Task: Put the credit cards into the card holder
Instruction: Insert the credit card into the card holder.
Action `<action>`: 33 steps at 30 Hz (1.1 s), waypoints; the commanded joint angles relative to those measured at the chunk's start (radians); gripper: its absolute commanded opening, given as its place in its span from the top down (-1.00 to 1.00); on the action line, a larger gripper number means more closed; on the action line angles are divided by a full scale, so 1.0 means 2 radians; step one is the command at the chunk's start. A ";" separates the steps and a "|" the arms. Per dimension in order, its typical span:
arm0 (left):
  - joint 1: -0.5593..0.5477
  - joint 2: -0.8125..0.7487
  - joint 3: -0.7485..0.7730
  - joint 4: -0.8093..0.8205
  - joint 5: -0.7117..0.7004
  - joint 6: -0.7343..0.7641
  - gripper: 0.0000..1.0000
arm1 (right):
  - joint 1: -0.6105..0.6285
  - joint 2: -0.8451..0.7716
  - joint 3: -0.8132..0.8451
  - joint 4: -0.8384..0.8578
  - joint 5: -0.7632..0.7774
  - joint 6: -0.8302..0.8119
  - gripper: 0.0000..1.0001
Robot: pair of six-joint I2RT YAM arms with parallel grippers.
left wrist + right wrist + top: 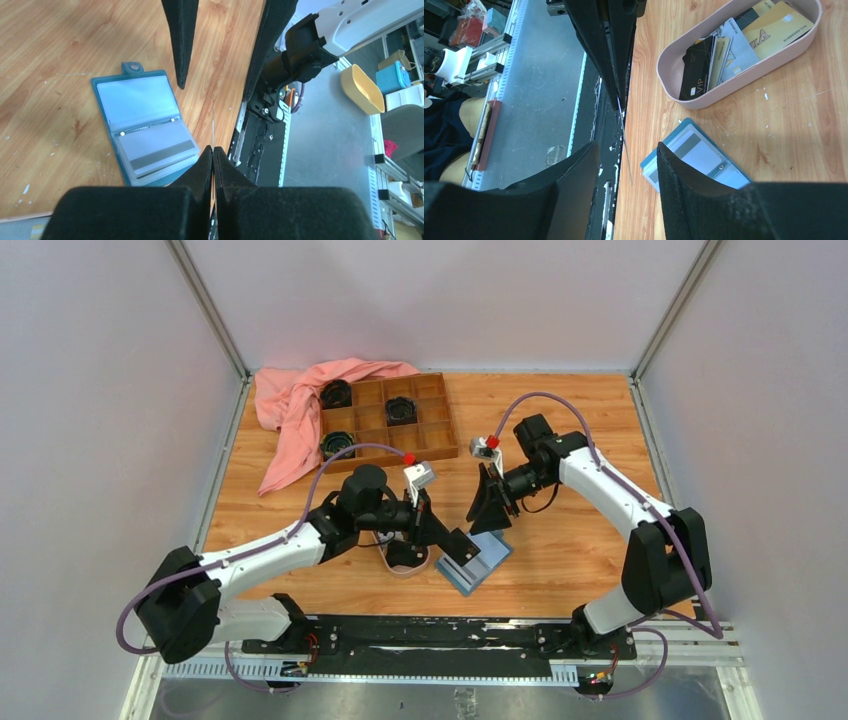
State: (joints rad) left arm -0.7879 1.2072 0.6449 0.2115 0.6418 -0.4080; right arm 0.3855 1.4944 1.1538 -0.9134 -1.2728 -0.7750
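Note:
The blue card holder (480, 562) lies open on the wood, its pale slots up (145, 130) (704, 155), a striped card showing in one sleeve. My left gripper (447, 536) (213, 148) is shut on one credit card, dark in the top view (462, 544) and seen edge-on as a thin line (213, 125) (625, 145). It hangs well above the holder's far left corner. My right gripper (490, 510) (627, 145) is open, its fingers (181, 45) on either side of that card without touching it. More credit cards (744, 35) sit in the pink dish.
The pink oval dish (684, 95) (405, 568) sits just left of the holder, under my left arm. At the back left are a brown compartment tray (436, 418) and a pink cloth (295, 405). A black rail (430, 635) runs along the table's near edge.

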 commanded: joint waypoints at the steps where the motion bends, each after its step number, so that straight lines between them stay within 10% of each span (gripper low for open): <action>1: -0.006 0.009 0.006 0.042 -0.005 -0.008 1.00 | -0.007 0.015 0.006 -0.006 -0.019 0.015 0.00; 13: -0.007 0.023 0.002 0.063 -0.005 -0.018 1.00 | 0.007 0.026 0.001 -0.002 -0.046 0.025 0.11; 28: -0.008 0.020 -0.002 0.077 -0.022 -0.031 1.00 | 0.025 0.030 0.002 -0.006 -0.030 0.015 1.00; 33: -0.008 -0.017 -0.030 0.077 -0.070 -0.040 0.20 | 0.018 0.024 -0.010 0.000 -0.024 0.020 1.00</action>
State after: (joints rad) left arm -0.8009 1.2480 0.6319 0.3244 0.5980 -0.4763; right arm 0.4210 1.5517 1.1534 -0.9043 -1.3262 -0.7307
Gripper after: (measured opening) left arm 0.286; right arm 0.007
